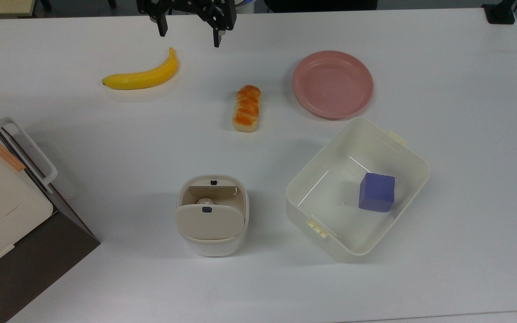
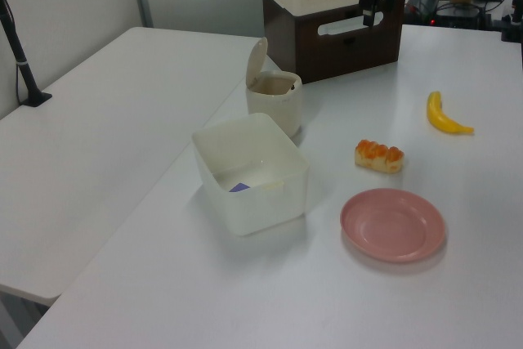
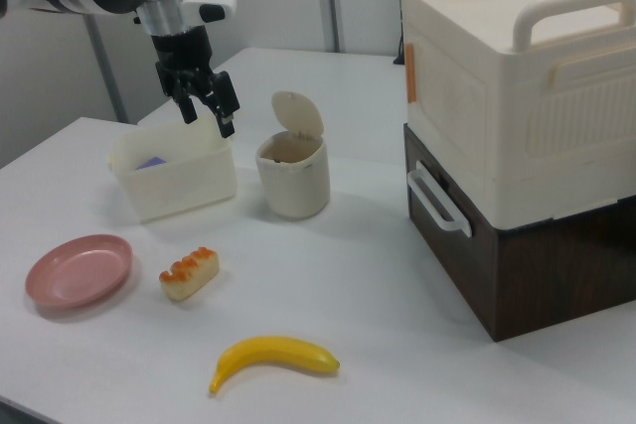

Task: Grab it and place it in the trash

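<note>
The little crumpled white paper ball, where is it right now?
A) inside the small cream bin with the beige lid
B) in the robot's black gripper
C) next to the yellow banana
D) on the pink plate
A. In the top view the small crumpled white paper ball sits inside the small cream bin with the beige lid, peeking out past the lid's edge, while the open gripper hangs empty far off.
</note>
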